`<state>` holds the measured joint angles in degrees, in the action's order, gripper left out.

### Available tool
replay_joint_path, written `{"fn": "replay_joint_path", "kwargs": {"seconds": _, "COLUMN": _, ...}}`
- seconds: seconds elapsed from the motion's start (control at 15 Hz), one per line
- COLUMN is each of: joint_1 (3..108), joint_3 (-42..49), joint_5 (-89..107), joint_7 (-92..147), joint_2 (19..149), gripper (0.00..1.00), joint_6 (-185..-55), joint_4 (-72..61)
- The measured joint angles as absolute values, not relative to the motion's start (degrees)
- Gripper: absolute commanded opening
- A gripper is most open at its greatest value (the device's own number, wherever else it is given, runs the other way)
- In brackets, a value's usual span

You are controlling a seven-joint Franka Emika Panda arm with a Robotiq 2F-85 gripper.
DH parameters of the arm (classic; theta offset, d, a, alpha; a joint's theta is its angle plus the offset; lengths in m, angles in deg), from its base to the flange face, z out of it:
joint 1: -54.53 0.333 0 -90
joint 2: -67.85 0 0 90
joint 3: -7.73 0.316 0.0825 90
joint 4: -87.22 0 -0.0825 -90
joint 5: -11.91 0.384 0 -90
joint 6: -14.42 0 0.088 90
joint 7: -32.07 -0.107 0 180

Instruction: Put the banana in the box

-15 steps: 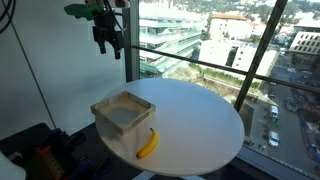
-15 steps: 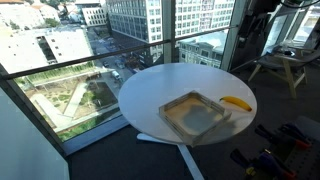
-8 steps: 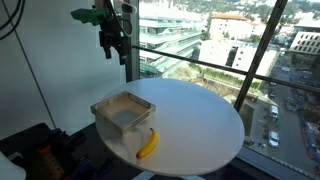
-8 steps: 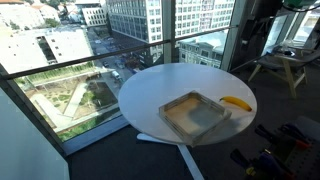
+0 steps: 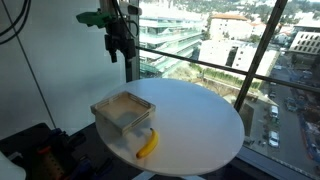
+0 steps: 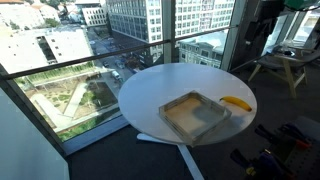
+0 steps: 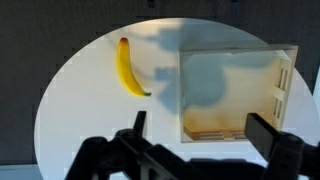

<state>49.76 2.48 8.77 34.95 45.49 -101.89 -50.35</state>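
Wrist view: fingers spread wide, high over banana and box

Looking down from above, two dark fingers (image 7: 138, 123) stand fully apart along the bottom edge, with nothing held between them. Beneath them is a round white desk (image 7: 90, 100). A small yellow banana (image 7: 128, 68) lies flat on it, just beside the shallow square box (image 7: 283, 90), outside its walls and not touching. In both exterior views the banana rests near one corner of the box, and the arm hangs well above the desk
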Motion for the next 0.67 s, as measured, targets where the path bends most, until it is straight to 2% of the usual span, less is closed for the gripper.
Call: {"fn": "replay_joint_path", "kwargs": {"seconds": 0.67, "joint_1": 49.52, "joint_3": 0.81, "joint_5": 8.61, "joint_7": 37.57, "joint_2": 49.37, "gripper": 1.0, "joint_6": -108.16, "joint_4": -50.7}}
